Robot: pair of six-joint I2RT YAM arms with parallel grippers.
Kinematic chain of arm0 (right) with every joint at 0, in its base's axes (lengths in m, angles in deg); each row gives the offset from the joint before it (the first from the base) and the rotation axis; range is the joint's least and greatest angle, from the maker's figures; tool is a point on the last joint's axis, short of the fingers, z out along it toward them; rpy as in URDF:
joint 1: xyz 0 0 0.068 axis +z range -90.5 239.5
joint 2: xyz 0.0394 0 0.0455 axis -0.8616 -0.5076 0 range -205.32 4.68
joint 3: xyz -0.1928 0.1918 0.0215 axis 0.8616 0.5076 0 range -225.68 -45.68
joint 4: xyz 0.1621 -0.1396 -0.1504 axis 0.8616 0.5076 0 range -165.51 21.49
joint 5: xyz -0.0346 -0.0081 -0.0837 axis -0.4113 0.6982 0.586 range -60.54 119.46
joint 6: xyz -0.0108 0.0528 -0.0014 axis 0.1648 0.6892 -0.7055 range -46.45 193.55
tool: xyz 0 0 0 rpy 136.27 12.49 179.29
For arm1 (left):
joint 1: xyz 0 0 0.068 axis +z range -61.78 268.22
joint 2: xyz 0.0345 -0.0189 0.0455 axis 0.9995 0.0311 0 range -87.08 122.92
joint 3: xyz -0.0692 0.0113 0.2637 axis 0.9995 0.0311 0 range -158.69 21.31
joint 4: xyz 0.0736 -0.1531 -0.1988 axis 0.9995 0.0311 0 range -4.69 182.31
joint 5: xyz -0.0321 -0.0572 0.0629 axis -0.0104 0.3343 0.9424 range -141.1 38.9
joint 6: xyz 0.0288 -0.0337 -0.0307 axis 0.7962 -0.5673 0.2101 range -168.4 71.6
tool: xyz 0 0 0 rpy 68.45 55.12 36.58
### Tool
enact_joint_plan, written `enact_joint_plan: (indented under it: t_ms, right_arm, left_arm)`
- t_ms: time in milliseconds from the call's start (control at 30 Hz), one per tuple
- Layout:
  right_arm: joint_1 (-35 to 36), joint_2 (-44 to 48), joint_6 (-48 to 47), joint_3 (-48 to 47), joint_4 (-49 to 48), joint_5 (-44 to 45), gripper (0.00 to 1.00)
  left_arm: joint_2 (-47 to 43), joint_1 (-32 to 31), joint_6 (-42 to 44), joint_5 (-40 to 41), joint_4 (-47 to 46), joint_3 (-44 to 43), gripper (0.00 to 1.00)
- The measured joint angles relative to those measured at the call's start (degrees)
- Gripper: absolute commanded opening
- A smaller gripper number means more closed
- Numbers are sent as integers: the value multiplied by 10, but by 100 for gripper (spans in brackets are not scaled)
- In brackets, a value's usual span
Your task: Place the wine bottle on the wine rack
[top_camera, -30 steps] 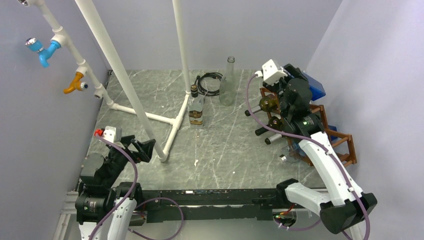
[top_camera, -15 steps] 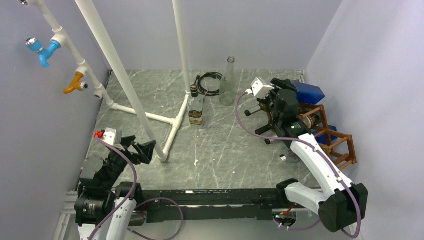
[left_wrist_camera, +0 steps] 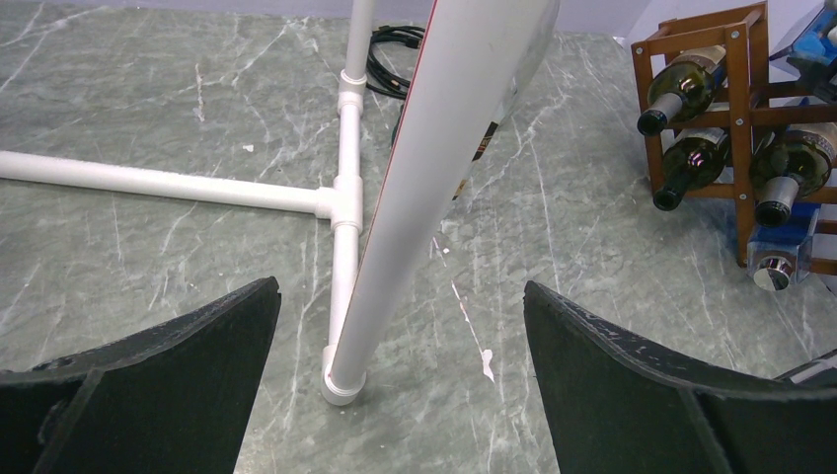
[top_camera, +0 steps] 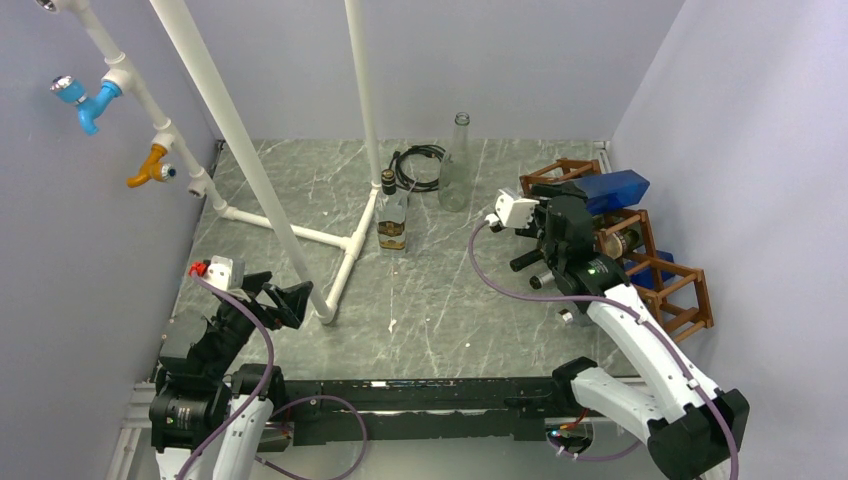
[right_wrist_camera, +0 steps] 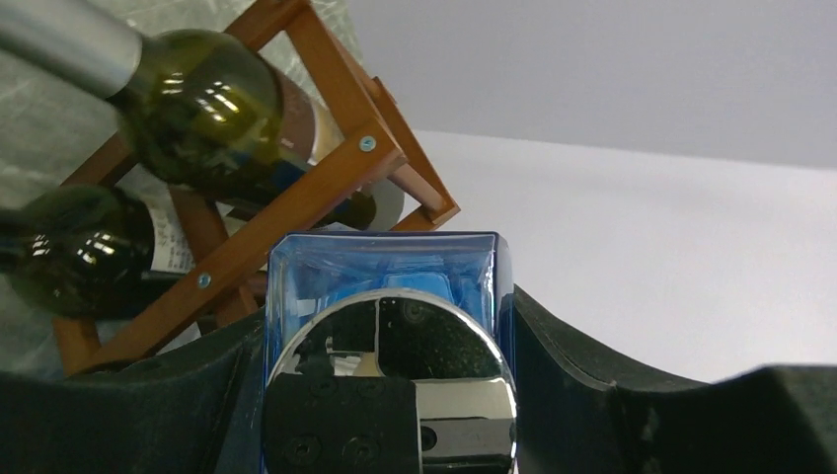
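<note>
Top external: the right gripper (top_camera: 577,203) is clamped on the cap end of a blue bottle (top_camera: 615,187). The bottle lies roughly level above the far top cell of the rack (top_camera: 700,295), at the table's (top_camera: 450,290) right edge. Whether it touches the bars cannot be told. Dark bottles (top_camera: 617,243) lie in the rack's cells, necks pointing left. A second blue bottle (top_camera: 652,270) sits low in the rack. The left gripper (top_camera: 287,298) hovers near the left corner, fingers apart and holding nothing, just beside the foot of a white pipe frame (top_camera: 300,235). Far in the middle stand a clear bottle (top_camera: 458,165) and a small bottle (top_camera: 392,215), with a black cable (top_camera: 415,165) between them.

Left wrist: the two black fingers (left_wrist_camera: 148,385) are spread wide, and a slanted pipe runs up between them. The rack stands far right with bottle necks poking out. The second blue bottle's chrome cap shows at its lowest cell.

Right wrist: the blue bottle's chrome cap fills the gap between the fingers, gripped on both sides. Two green bottles lie in the rack up and left of it.
</note>
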Motion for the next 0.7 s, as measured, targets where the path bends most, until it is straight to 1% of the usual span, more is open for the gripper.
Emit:
enact_joint_plan:
  t_ms: [133, 267, 367, 700]
  right_arm:
    - [20, -2, -19, -31, 80, -1, 0]
    - [32, -2, -44, -35, 116, 2, 0]
    - [35, -2, -59, -33, 129, 1, 0]
    - [40, -7, -123, 9, 116, 17, 2]
  left_arm:
    - [0, 0, 0, 0, 0, 0, 100]
    - [0, 0, 0, 0, 0, 0, 99]
    - [0, 0, 0, 0, 0, 0, 100]
    - [0, 0, 0, 0, 0, 0, 100]
